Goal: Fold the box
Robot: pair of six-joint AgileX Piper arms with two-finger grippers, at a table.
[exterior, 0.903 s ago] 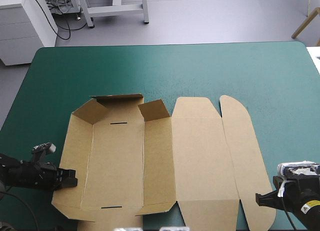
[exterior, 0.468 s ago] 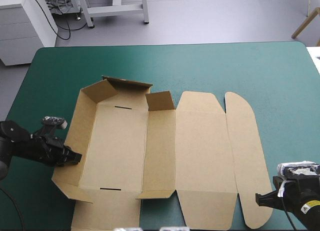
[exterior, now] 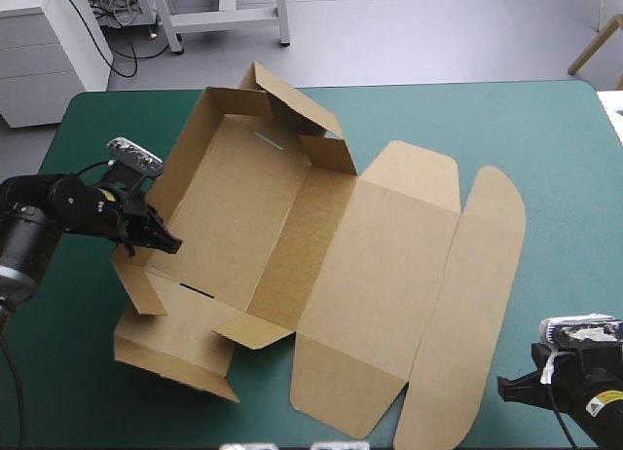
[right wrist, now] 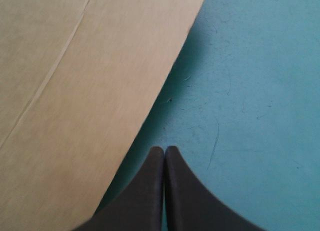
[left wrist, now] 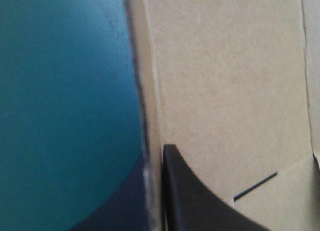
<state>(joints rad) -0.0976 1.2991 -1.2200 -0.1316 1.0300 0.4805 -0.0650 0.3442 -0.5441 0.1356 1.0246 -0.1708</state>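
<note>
Pinching the box (exterior: 234, 216) by its left side wall, my left gripper (exterior: 167, 243) holds that wall up; the sheet lies askew over the left and middle of the desk (exterior: 545, 148), lid (exterior: 389, 275) flat. My right gripper (right wrist: 164, 153) hovers pressed together above bare desk beside the lid. Lifting and turning the box, I judge; next the near end flaps need tucking.

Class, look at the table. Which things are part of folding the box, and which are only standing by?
Part of the job:
- the box, brown, some walls raised
- the left pincer, shut on the box's left wall

Standing by:
- the right pincer, shut, over bare cover beside the box, holding nothing
- the teal-green table, only the work surface
</note>
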